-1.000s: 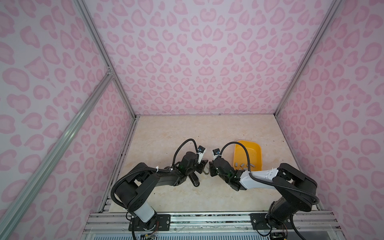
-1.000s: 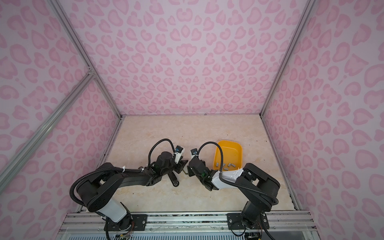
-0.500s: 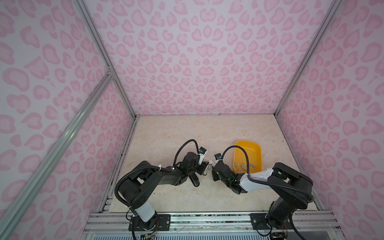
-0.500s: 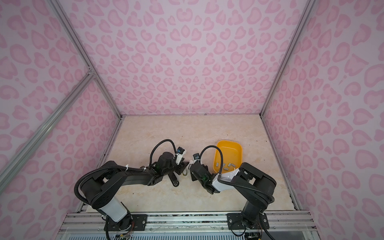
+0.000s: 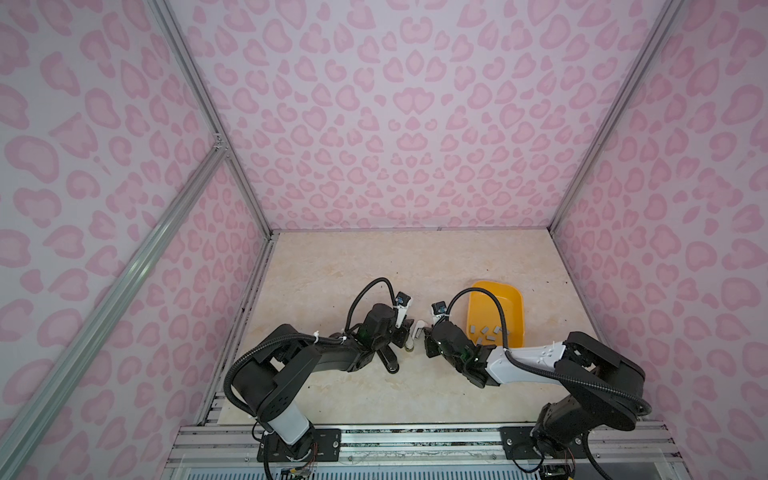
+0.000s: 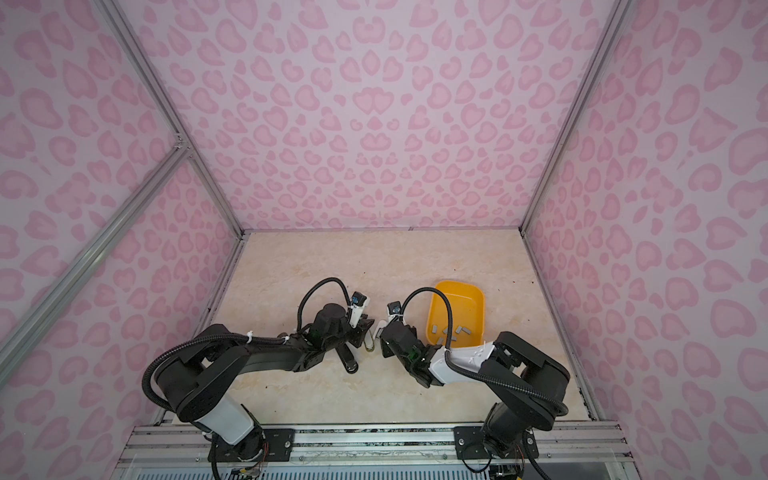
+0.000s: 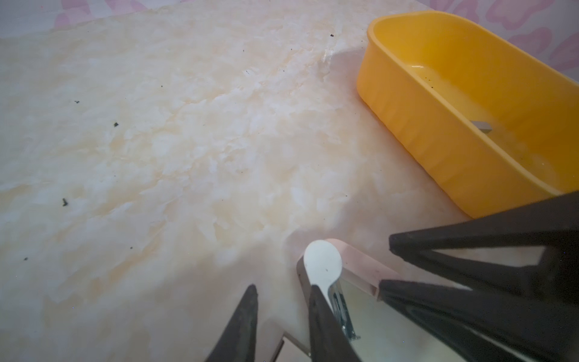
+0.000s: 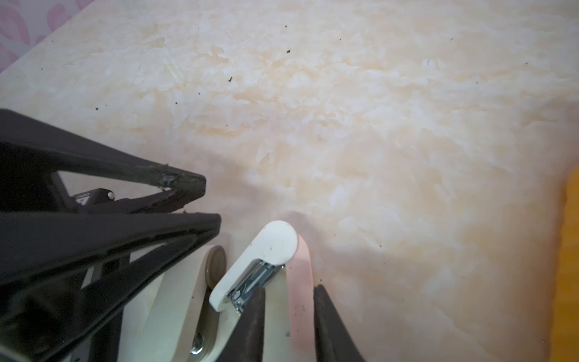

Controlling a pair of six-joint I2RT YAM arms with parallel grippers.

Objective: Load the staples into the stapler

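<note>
Stapler [image 8: 269, 250], open, with both claws at it; state of the left claw [image 7: 282, 288] unclear.

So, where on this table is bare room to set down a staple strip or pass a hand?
Free: the far table from the back wall to the middle, and the near strip along the front rail. Crowded: that middle, where left gripper and right gripper meet at the stapler, beside the yellow tray of staples.
</note>
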